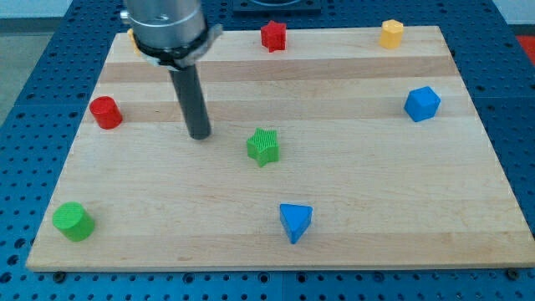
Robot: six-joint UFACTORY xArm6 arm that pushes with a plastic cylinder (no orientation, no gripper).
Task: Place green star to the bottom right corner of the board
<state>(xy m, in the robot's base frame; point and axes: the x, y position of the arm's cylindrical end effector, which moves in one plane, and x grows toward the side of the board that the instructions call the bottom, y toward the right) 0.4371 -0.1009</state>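
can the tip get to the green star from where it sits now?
Probably yes. My tip sits just to the view's left of the green star, slightly higher, with bare board between them and no block in the gap.

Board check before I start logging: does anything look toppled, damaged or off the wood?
Nothing stands out. The green star sits flat mid-board, my tip apart at its left, and all blocks rest on the board.

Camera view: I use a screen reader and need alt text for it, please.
My tip rests on a wooden board, just to the view's left of the green star near the middle, not touching it. Around them lie a blue triangle, green cylinder, red cylinder, red star, yellow block and blue cube.
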